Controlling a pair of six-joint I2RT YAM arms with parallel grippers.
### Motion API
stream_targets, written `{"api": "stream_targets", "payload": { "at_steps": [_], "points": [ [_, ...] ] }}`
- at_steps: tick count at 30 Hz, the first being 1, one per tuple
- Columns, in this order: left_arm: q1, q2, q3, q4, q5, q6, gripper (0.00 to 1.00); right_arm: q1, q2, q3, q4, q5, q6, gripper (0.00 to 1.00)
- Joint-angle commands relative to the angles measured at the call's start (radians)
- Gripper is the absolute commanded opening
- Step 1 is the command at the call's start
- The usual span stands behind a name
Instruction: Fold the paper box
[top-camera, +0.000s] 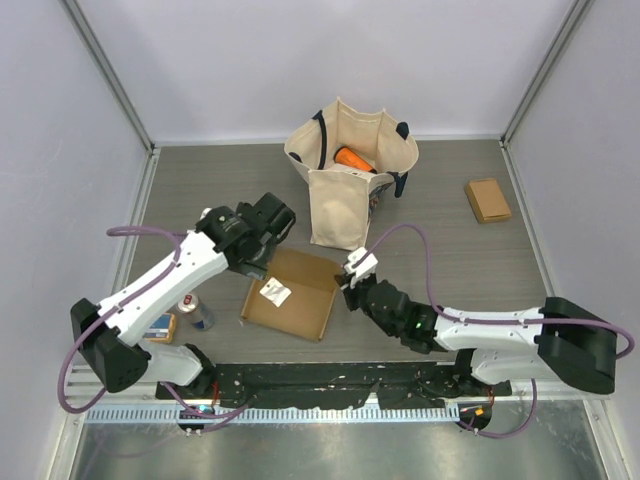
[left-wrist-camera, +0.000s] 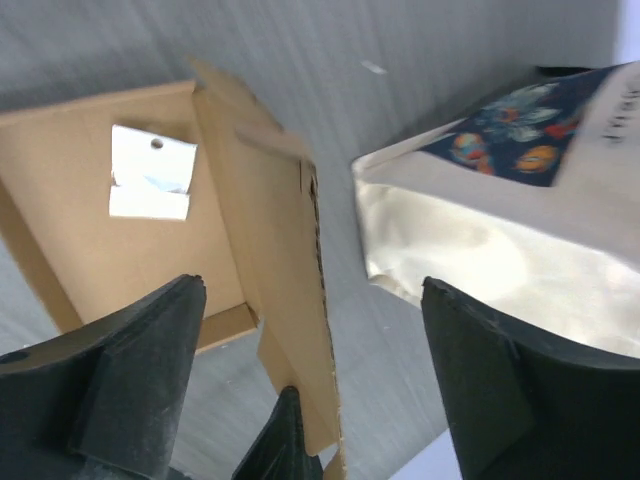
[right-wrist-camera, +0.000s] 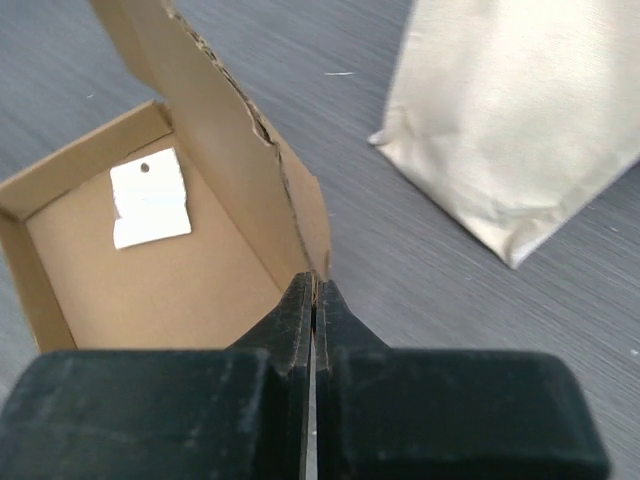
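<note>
Folding up a side wall looks like the step in hand. The paper box (top-camera: 290, 292) lies open side up on the table (top-camera: 450, 260) between the two arms, just in front of the tote bag (top-camera: 345, 190), with a white tag (top-camera: 275, 292) on its floor.

- To do it well, my judgement: keep the pinch on the wall's edge and swing the wall about its crease rather than pulling, because the light card will probably slide or tear at its ragged top edge. The free claw can brace the wall from the far side before any tucking.
- The right gripper (right-wrist-camera: 313, 285) has its jaws pressed together on the edge of the raised wall, with card caught between the tips.
- The left gripper (left-wrist-camera: 312, 290) stands wide apart and holds nothing. In the left wrist view the raised wall stands in the gap between its fingers (left-wrist-camera: 150, 350), and I see no contact with either one.
- The bag sits just beside the box, so the space for folding on that side is tight.
</note>
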Motion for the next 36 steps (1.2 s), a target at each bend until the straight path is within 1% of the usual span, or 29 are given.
{"api": "stream_targets", "payload": {
  "at_steps": [1, 2, 3, 4, 5, 6, 7, 8, 9, 10, 11, 12, 14, 15, 16, 18, 19, 21, 22, 23, 24, 26, 27, 28, 29, 32, 33, 35, 36],
  "points": [
    [-0.006, -0.100, -0.014, 0.143, -0.175, 0.205, 0.99, -0.141, -0.129, -0.018, -0.071, -0.162, 0.064, 0.01],
    [-0.006, -0.147, -0.038, 0.174, -0.169, 0.277, 1.00, -0.161, -0.147, -0.018, -0.102, -0.199, 0.059, 0.01],
    [-0.007, -0.180, -0.074, 0.200, -0.166, 0.343, 1.00, -0.187, -0.166, -0.015, -0.138, -0.292, 0.053, 0.01],
    [-0.009, -0.218, -0.174, 0.246, -0.161, 0.437, 1.00, -0.209, -0.181, 0.003, -0.224, -0.322, 0.041, 0.01],
    [-0.010, -0.272, -0.244, 0.392, -0.141, 0.618, 1.00, -0.247, -0.203, 0.011, -0.266, -0.342, 0.035, 0.01],
    [-0.010, -0.392, -0.329, 0.521, -0.053, 0.791, 1.00, -0.269, -0.215, 0.026, -0.301, -0.371, 0.029, 0.01],
    [-0.019, -0.477, -0.506, 0.621, -0.040, 0.870, 1.00, -0.292, -0.226, 0.031, -0.342, -0.391, 0.053, 0.01],
    [-0.020, -0.554, -0.598, 0.780, -0.038, 0.936, 1.00, -0.363, -0.244, 0.028, -0.341, -0.473, 0.082, 0.01],
    [-0.020, -0.714, -0.691, 0.909, 0.041, 1.019, 1.00, -0.387, -0.250, 0.037, -0.344, -0.567, 0.101, 0.01],
    [-0.018, -0.782, -0.833, 1.021, 0.082, 1.112, 1.00, -0.407, -0.256, 0.046, -0.376, -0.603, 0.108, 0.01],
    [-0.020, -0.841, -0.882, 1.140, 0.113, 1.239, 1.00, -0.421, -0.256, 0.054, -0.392, -0.627, 0.099, 0.01],
    [-0.018, -0.935, -0.925, 1.170, 0.103, 1.268, 1.00, -0.424, -0.250, 0.075, -0.407, -0.640, 0.087, 0.01],
    [-0.016, -0.976, -0.970, 1.174, 0.122, 1.392, 1.00, -0.431, -0.232, 0.109, -0.497, -0.635, 0.060, 0.01],
    [-0.015, -0.955, -0.973, 1.179, 0.133, 1.499, 1.00, -0.445, -0.202, 0.147, -0.571, -0.662, 0.047, 0.01],
    [-0.009, -0.923, -0.973, 1.205, 0.141, 1.520, 1.00, -0.450, -0.188, 0.169, -0.602, -0.682, 0.049, 0.01],
    [0.022, -0.843, -0.955, 1.260, 0.227, 1.576, 1.00, -0.473, -0.162, 0.207, -0.642, -0.716, 0.067, 0.01],
    [0.036, -0.756, -0.945, 1.306, 0.288, 1.580, 1.00, -0.484, -0.157, 0.221, -0.659, -0.747, 0.073, 0.01],
    [0.097, -0.696, -0.942, 1.364, 0.342, 1.571, 0.97, -0.506, -0.172, 0.232, -0.665, -0.778, 0.084, 0.01],
    [0.121, -0.661, -0.964, 1.445, 0.366, 1.569, 0.95, -0.516, -0.180, 0.231, -0.665, -0.793, 0.085, 0.01],
    [0.149, -0.642, -0.973, 1.479, 0.426, 1.569, 0.93, -0.526, -0.187, 0.229, -0.667, -0.799, 0.085, 0.01],
    [0.195, -0.627, -0.971, 1.495, 0.445, 1.572, 0.90, -0.543, -0.189, 0.235, -0.682, -0.820, 0.087, 0.01],
    [0.224, -0.575, -0.974, 1.555, 0.480, 1.590, 0.91, -0.592, -0.181, 0.247, -0.696, -0.889, 0.087, 0.01],
    [0.244, -0.555, -1.000, 1.603, 0.518, 1.601, 0.94, -0.603, -0.178, 0.255, -0.697, -0.908, 0.090, 0.01],
    [0.256, -0.524, -1.013, 1.719, 0.549, 1.612, 0.96, -0.614, -0.178, 0.255, -0.694, -0.917, 0.088, 0.01],
    [0.273, -0.463, -1.016, 1.757, 0.634, 1.613, 0.96, -0.620, -0.180, 0.252, -0.691, -0.926, 0.090, 0.01],
    [0.324, -0.380, -1.020, 1.857, 0.684, 1.609, 0.95, -0.629, -0.175, 0.254, -0.679, -0.942, 0.093, 0.01],
    [0.330, -0.364, -1.040, 1.897, 0.740, 1.603, 0.94, -0.629, -0.175, 0.252, -0.679, -0.940, 0.093, 0.01],
    [0.332, -0.343, -1.043, 1.958, 0.797, 1.581, 0.90, -0.631, -0.180, 0.241, -0.670, -0.940, 0.098, 0.01],
    [0.332, -0.325, -1.043, 1.973, 0.854, 1.577, 0.83, -0.631, -0.180, 0.238, -0.657, -0.933, 0.096, 0.01]
  ]
}}
